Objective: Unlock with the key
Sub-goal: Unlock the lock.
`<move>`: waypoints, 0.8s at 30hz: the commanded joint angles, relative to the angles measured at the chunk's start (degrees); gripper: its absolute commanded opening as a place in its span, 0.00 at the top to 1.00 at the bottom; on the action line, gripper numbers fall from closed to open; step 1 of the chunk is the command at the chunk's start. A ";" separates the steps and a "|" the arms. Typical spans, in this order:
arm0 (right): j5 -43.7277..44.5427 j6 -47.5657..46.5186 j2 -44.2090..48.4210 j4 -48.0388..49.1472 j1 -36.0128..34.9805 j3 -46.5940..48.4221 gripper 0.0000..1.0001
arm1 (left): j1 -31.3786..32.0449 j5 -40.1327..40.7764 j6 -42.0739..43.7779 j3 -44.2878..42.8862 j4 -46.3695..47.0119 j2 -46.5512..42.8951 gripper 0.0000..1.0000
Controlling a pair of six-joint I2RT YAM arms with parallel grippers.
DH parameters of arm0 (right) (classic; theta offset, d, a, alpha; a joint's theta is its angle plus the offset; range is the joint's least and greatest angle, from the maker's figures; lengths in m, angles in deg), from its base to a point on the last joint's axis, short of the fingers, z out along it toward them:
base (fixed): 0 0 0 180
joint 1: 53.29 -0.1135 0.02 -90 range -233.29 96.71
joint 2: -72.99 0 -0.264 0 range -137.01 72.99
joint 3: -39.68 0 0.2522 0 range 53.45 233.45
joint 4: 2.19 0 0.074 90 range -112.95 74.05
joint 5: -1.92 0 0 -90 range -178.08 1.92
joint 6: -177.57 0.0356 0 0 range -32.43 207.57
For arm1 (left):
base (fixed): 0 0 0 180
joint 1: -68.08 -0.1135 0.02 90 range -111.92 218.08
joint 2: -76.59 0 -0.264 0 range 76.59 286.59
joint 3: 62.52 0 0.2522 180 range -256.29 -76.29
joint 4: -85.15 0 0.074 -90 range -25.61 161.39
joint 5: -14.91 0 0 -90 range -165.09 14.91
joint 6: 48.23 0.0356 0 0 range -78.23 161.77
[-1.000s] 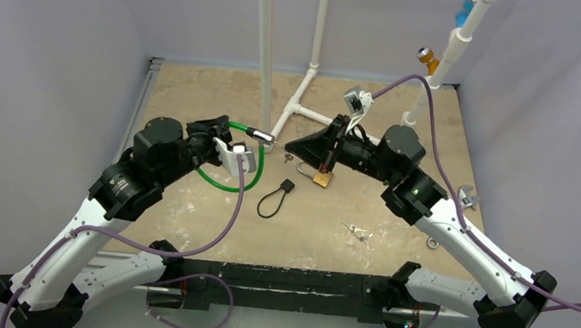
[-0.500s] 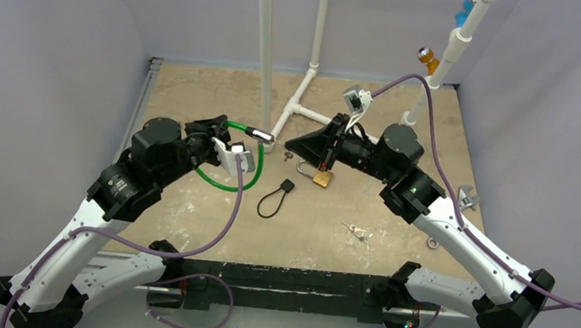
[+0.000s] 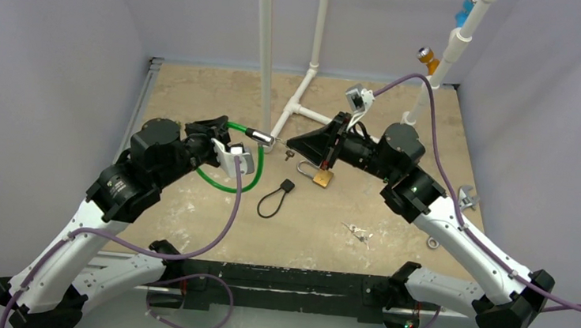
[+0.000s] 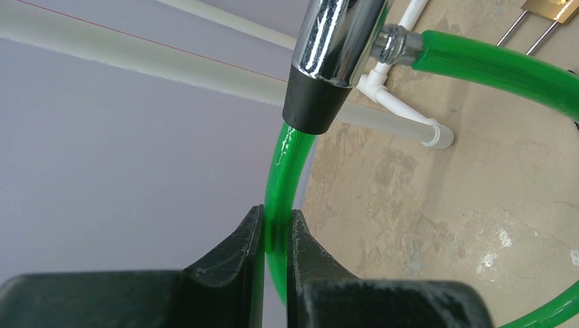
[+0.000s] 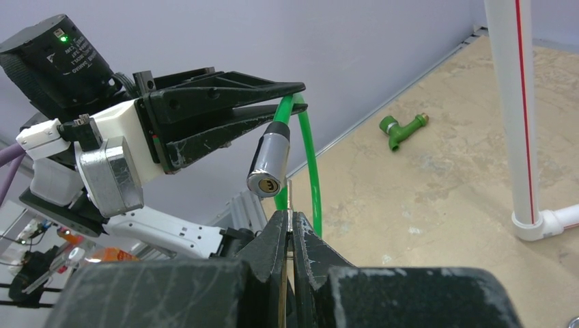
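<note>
The lock is a green cable (image 3: pixel 253 178) ending in a chrome cylinder (image 3: pixel 260 137). My left gripper (image 4: pixel 276 219) is shut on the green cable (image 4: pixel 283 178) just below the cylinder (image 4: pixel 334 41), holding it off the table. My right gripper (image 5: pixel 289 222) is shut on a thin silver key (image 5: pixel 289 198) whose blade points up out of the fingertips. The blade tip stands just right of the cylinder's keyhole face (image 5: pixel 262 184), outside the keyhole. In the top view the right gripper (image 3: pixel 289 142) meets the cylinder tip to tip.
A brass padlock (image 3: pixel 322 179), a small key (image 3: pixel 289 156), a black cord loop (image 3: pixel 272 200) and loose keys (image 3: pixel 358 233) lie on the table. White pipes (image 3: pixel 264 51) rise behind the grippers. A green fitting (image 5: pixel 403 126) lies by the far wall.
The right arm has shifted very slightly right with the key. The left arm and the cable lock have stayed in place.
</note>
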 commanded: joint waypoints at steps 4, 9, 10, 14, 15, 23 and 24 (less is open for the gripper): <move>-1.93 0.98 0.73 3.13 0.16 -0.51 1.00 | -0.17 -0.42 0.54 -0.45 4.25 -0.75 1.00; -1.73 0.17 2.67 1.43 0.18 -0.63 1.00 | -0.10 -0.34 0.57 -0.49 4.27 -0.64 1.00; -1.92 0.37 2.90 1.53 0.16 -0.84 1.00 | -0.12 -0.40 0.57 -0.53 4.21 -0.58 1.00; -2.49 0.87 2.67 1.97 0.20 -0.76 1.00 | -0.10 -0.42 0.56 -0.69 4.08 -0.47 1.00; -2.56 0.83 2.44 2.02 0.14 -0.58 1.00 | -0.14 -0.42 0.57 -0.79 4.10 -0.37 1.00; -3.44 1.11 0.45 3.38 0.16 -0.58 1.00 | -0.10 -0.43 0.48 -1.39 3.61 -0.38 1.00; -3.41 1.09 0.37 3.62 0.20 -0.50 1.00 | -0.13 -0.43 0.48 -1.42 3.56 -0.38 1.00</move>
